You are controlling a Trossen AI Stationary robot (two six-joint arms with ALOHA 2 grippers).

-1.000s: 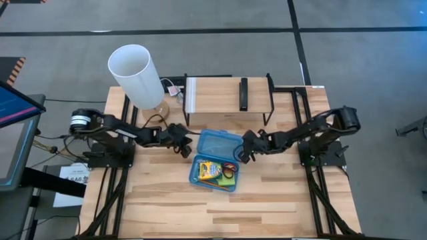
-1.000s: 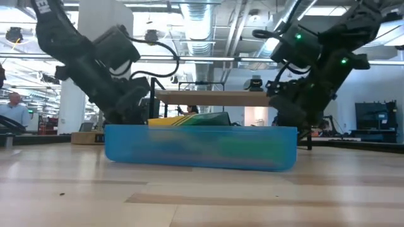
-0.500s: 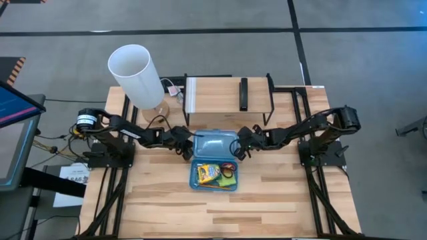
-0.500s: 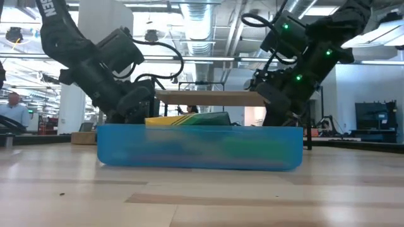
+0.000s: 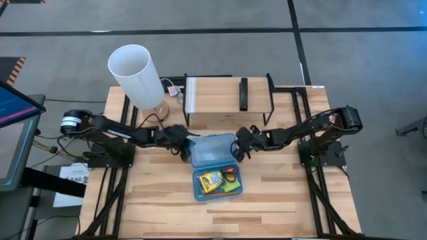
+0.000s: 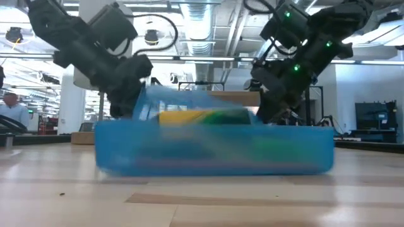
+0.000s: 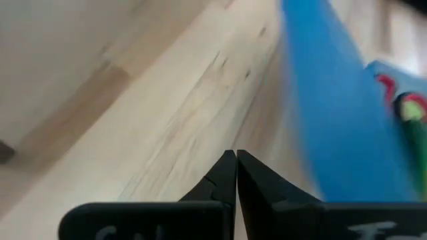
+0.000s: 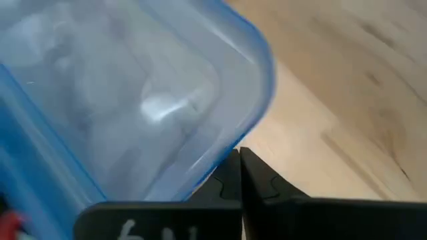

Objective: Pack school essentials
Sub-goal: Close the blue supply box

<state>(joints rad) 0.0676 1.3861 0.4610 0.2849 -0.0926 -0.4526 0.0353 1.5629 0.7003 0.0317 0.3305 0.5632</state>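
Observation:
The blue translucent case [image 5: 217,185] lies open mid-table; its base holds the yellow-green crayon box [image 5: 211,180], the red-handled scissors [image 5: 231,177] and the green sticky-note pad [image 5: 230,189]. Its lid [image 5: 212,148] lies on the far side, and in the low view the lid [image 6: 183,101] rises above the base's rim. My left gripper [image 5: 185,148], shut, stands at the lid's left edge. My right gripper [image 5: 238,152], shut, is at the lid's right edge. An orange pencil lies along the near side of the case; pen and eraser do not show. My left gripper has its shut fingers [image 7: 227,177] beside the lid's left edge [image 7: 333,133], coming slanted down from the table's left; I cannot tell whether they touch it. My right gripper sets its shut fingertips [image 8: 233,167] against the lid's rim near a rounded corner [image 8: 250,127], coming from the table's right.
A white lamp [image 5: 137,75] stands at the far left corner. A wooden shelf on a black frame [image 5: 227,100] stands along the far edge, just behind the case. Bare table lies on the near side of the case.
Both grippers have risen at either side of the lid. The case has slid toward the near edge and turned squarer to the table. In the low view the lid now stands higher above the base's rim.

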